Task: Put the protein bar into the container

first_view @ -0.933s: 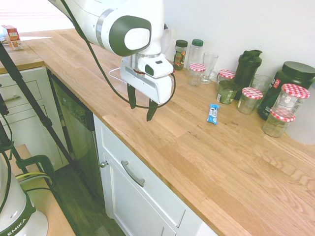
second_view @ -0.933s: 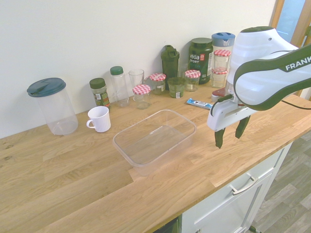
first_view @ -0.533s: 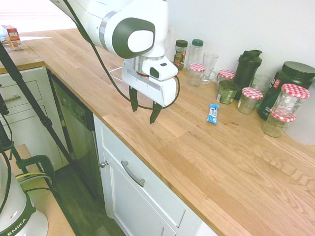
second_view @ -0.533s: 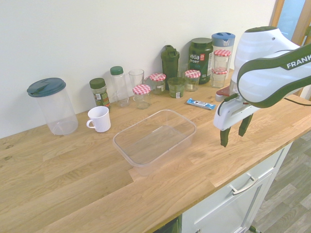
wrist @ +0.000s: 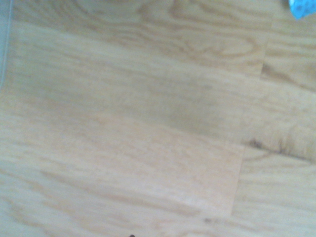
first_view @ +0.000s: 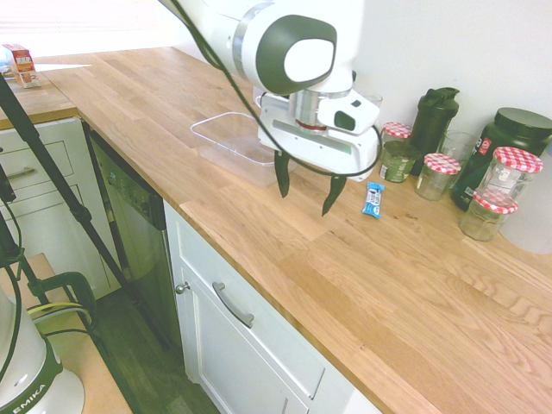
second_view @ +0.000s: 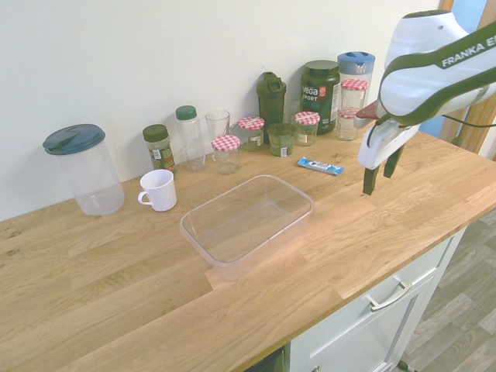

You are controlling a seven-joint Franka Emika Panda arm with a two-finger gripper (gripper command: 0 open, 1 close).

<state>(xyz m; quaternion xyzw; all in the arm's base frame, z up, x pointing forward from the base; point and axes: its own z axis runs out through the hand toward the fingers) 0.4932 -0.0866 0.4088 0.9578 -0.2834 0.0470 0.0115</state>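
Jaws [second_view: 380, 180] shifted along the table [second_view: 341, 256], away from the container [second_view: 248, 221], now standing nearer the protein bar [second_view: 320, 166]; jaws open, nothing gripped; bar unmoved, flat near the table's wall edge, outside the container.

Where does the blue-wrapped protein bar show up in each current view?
First exterior view: right of centre, on the counter, just right of the fingers.
Second exterior view: the protein bar lies right of centre, in front of the jars.
Wrist view: only a blue corner, at the top right edge.
Shared landmark: the wooden counter, in all three.
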